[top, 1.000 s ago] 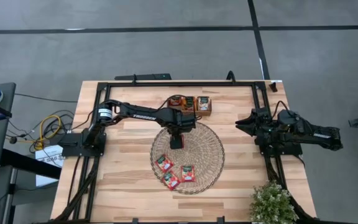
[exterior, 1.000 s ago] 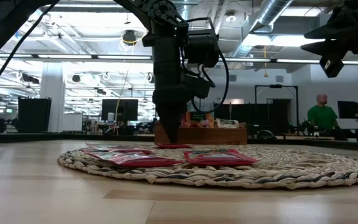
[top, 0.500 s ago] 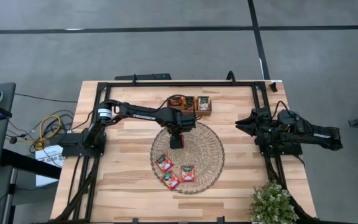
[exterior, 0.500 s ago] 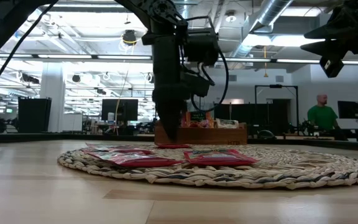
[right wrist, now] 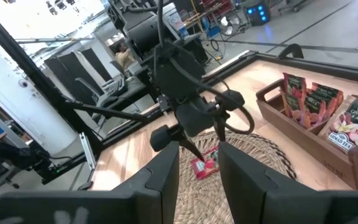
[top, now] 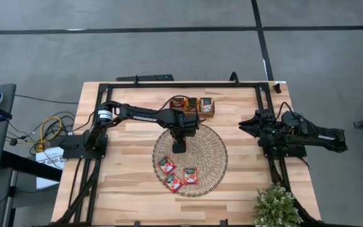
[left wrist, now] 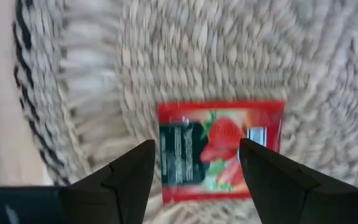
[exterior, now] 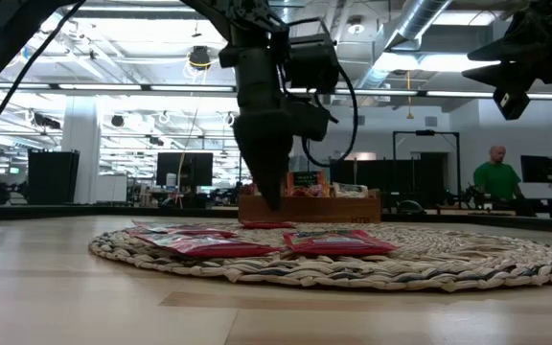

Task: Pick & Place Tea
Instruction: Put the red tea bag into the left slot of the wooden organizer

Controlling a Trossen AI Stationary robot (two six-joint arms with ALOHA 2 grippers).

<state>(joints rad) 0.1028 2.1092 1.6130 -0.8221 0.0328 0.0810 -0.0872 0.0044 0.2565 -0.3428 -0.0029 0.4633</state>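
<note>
Woven mat (top: 207,157) on wooden table (top: 131,183), workshop behind.

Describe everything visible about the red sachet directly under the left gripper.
The red sachet is a flat square packet with a strawberry picture, a dark text panel and a small white patch, and it looks glossy. It lies flat on the round woven mat, on the part nearest the wooden tray, apart from the three other red sachets. The left gripper hangs open above it, one finger to each side; the low view shows the fingertips clear of the mat, so nothing grips it.
</note>
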